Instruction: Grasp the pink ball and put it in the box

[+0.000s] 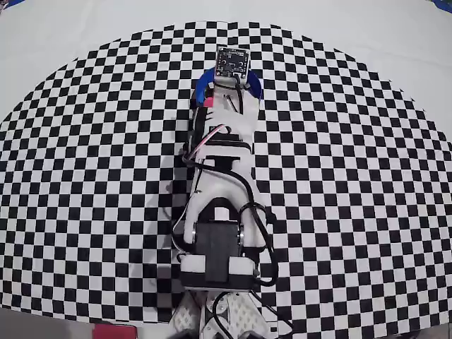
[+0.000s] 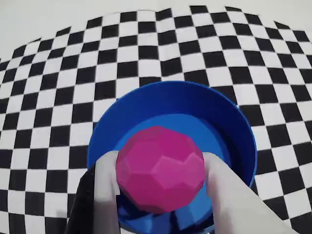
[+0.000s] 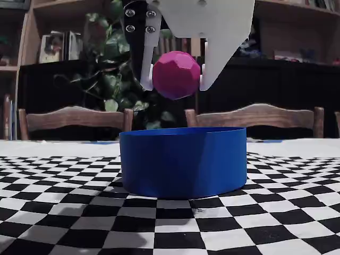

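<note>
The jaws gripped the pink ball [image 3: 176, 74] from both sides, holding it in the air directly above the open blue box [image 3: 183, 162] on the checkered table [image 3: 276, 223], seemingly lined up for release.

From overhead, the arm [image 1: 219, 176] is covering most of the box [image 1: 203, 85] and nearly all the pink ball [image 1: 210, 102]. The wrist view's bottom edge is cropping the box's near rim.
</note>
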### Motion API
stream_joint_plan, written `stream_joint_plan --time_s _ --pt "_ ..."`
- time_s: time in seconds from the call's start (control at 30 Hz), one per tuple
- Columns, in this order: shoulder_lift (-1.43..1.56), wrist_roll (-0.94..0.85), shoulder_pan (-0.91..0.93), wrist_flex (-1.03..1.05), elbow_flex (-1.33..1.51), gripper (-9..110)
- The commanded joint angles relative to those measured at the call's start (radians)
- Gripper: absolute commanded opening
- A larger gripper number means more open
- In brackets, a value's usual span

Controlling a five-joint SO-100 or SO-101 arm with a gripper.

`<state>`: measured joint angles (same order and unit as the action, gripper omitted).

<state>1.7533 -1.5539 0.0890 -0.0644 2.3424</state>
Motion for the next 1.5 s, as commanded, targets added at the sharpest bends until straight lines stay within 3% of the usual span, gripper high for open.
stream_joint_plan --time_s 0.0,1.47 --pt "-0.008 -0.006 0.003 -0.009 -0.052 0" --pt "-0.25 -0.006 0.026 -0.005 -0.264 0"
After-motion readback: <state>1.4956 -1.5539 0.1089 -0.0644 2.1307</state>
